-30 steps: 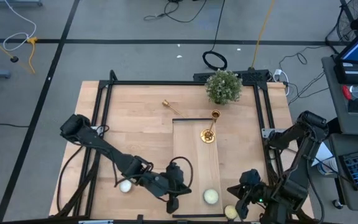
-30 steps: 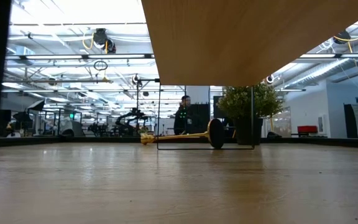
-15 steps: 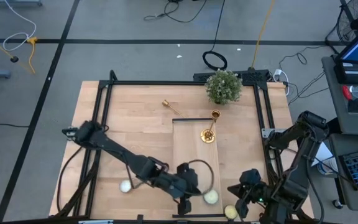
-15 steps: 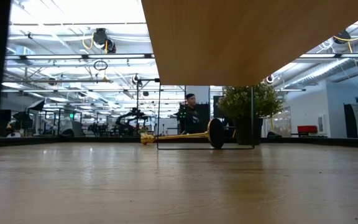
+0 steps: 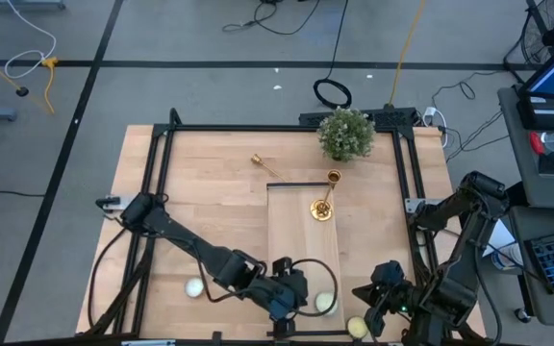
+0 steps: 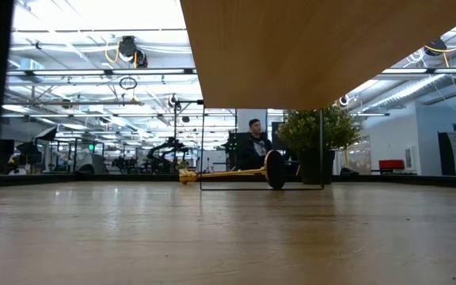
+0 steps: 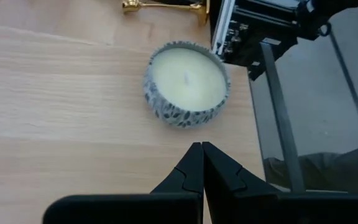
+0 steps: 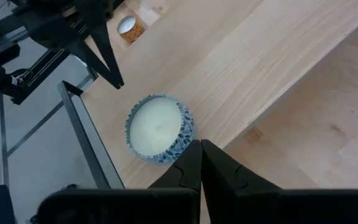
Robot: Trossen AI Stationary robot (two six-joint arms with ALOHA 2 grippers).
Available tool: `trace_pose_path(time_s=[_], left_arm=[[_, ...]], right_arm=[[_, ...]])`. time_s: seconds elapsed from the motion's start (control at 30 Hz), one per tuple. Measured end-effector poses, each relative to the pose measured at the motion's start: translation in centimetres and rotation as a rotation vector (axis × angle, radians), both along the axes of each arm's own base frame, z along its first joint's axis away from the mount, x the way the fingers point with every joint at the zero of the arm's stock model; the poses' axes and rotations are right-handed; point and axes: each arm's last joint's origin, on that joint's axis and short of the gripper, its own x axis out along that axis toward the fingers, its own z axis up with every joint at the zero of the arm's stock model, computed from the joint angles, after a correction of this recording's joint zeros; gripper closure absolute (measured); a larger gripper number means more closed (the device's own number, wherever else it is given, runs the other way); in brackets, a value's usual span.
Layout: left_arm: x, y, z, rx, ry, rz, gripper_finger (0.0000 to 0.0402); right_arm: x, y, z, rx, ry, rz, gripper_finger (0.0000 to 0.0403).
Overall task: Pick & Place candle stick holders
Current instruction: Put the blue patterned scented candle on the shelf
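Note:
One gold candle stick holder (image 5: 323, 197) stands on the raised wooden board (image 5: 291, 240). A second candle stick holder (image 5: 264, 164) lies on its side on the table behind the board; the low view shows the lying holder (image 6: 236, 172) too. The left wrist view has a gold holder (image 7: 163, 6) lying beyond a patterned candle tin (image 7: 186, 84). My left gripper (image 5: 296, 306) hangs shut just short of that candle (image 5: 325, 303), touching nothing; its fingers (image 7: 202, 149) show closed. My right gripper (image 5: 371, 306) waits shut at the near right, its tips (image 8: 201, 146) above another candle (image 8: 159, 127).
A potted plant (image 5: 345, 134) stands at the far edge. A candle (image 5: 192, 286) lies at the near left, another (image 5: 359, 327) at the near right. A black frame (image 5: 258, 128) rims the table. A person (image 6: 253, 146) is in the room behind.
My left gripper has gone toward the table's right edge, along the near edge, and closed in on the candle on the board, tipping a little on the way. The person in the room behind has walked to the right.

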Motion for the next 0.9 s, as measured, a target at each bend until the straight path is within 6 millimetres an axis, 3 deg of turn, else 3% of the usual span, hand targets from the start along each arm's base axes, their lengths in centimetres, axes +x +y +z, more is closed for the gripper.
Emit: trace_pose_path(time_s=[0.4, 0.6, 0.9], left_arm=[[1.0, 1.3, -0.3, -0.042, 0.007, -0.019, 0.0401], [1.5, 0.8, -1.5, -0.08, 0.042, -0.066, 0.0401], [1.7, 1.0, -1.6, -0.072, 0.026, -0.045, 0.0401]], right_arm=[[0.0, 0.0, 0.0, 0.002, 0.001, 0.002, 0.0403], [0.0, 0.0, 0.0, 0.001, 0.001, 0.002, 0.0403], [0.0, 0.0, 0.0, 0.001, 0.001, 0.003, 0.0403]])
